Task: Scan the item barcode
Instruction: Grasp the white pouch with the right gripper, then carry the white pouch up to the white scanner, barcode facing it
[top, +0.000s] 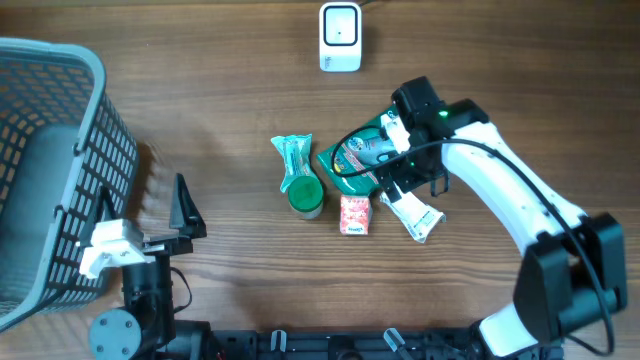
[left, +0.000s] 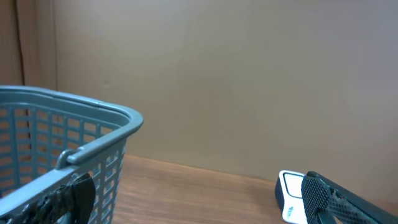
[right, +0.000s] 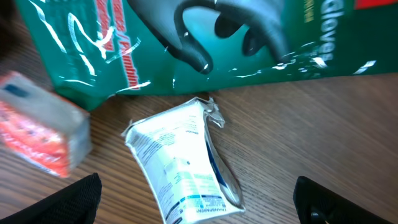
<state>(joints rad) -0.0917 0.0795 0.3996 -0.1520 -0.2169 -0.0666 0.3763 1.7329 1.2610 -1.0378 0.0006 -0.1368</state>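
Note:
The white barcode scanner (top: 340, 38) stands at the far middle of the table, and its edge shows behind one finger (left: 336, 196) of my left gripper (left: 196, 211). Several items lie mid-table. Among them a white printed pouch (right: 180, 168) lies flat on the wood, printed side up. My right gripper (top: 410, 187) hovers over this pouch (top: 415, 215), open, with its fingers (right: 78, 199) on either side and not touching it. My left gripper (top: 145, 212) stands open and holds nothing beside the basket.
A green glove package (top: 362, 155) (right: 249, 43) lies just beyond the pouch, and a small red box (top: 355, 214) (right: 40, 127) lies to its left. A green-white sachet (top: 293, 155) and a green round tub (top: 305, 197) lie further left. A grey basket (top: 60, 150) (left: 74, 155) fills the left edge.

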